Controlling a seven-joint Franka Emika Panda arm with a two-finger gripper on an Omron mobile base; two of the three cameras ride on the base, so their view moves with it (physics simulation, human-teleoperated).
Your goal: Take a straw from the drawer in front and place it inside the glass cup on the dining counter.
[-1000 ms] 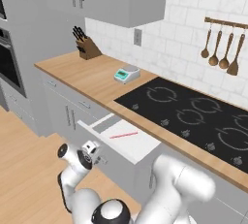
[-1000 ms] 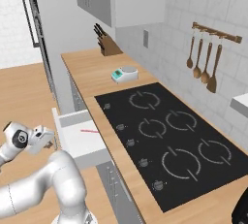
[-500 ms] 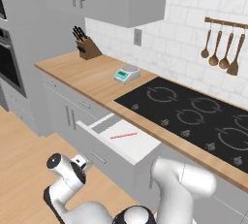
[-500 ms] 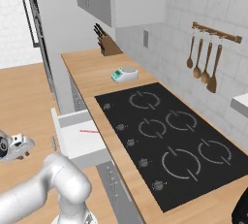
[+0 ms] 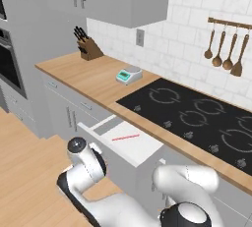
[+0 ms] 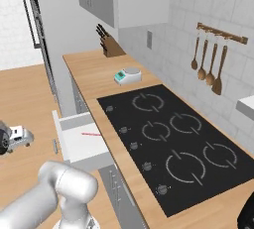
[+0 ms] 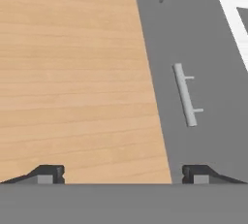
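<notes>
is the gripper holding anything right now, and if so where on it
Nothing is held. The gripper is open with empty space between its tips, and the straw lies in the open drawer.

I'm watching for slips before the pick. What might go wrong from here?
The thin red-pink straw lies flat on the floor of the open white drawer, so wide-open fingers may slide over it. The gripper, jaws apart, faces the drawer's metal bar handle and could bump the front.

Drawer (image 5: pixel 129 142) pulled open; straw (image 5: pixel 125 137) lying inside.
</notes>
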